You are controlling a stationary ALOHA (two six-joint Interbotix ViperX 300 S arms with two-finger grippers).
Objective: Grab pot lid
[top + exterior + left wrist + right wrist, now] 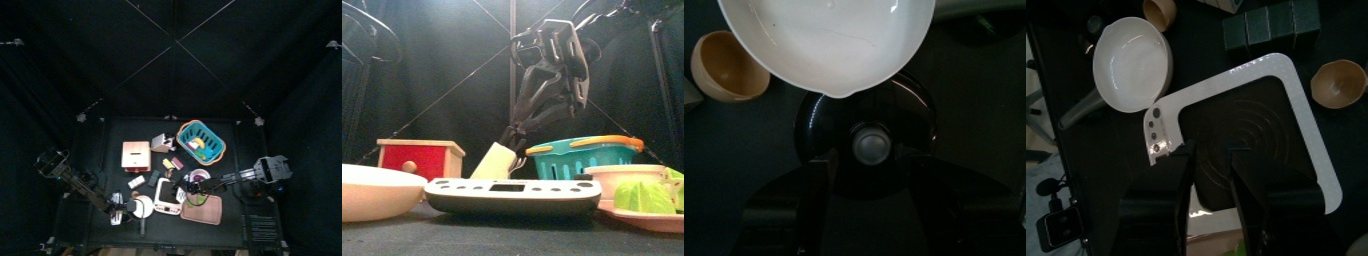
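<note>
The pot lid [869, 146] is black and round with a grey knob, and it lies flat on the table. In the left wrist view my left gripper [871, 178] hangs straight above it, open, with one dark jaw on each side of the knob and nothing held. A white pan [824, 40] overlaps the lid's far rim. The top view shows the left gripper [120, 203] at the table's front left, where it hides the lid. My right gripper [1213, 200] is open over a white-framed induction cooker near the table's middle.
A small wooden bowl [724, 66] sits beside the pan. A teal basket [203, 140] stands at the back right and a red box [422, 158] at the left. A cutting board with lettuce [649, 195] lies at the front right. The right arm [549, 60] hangs over the middle.
</note>
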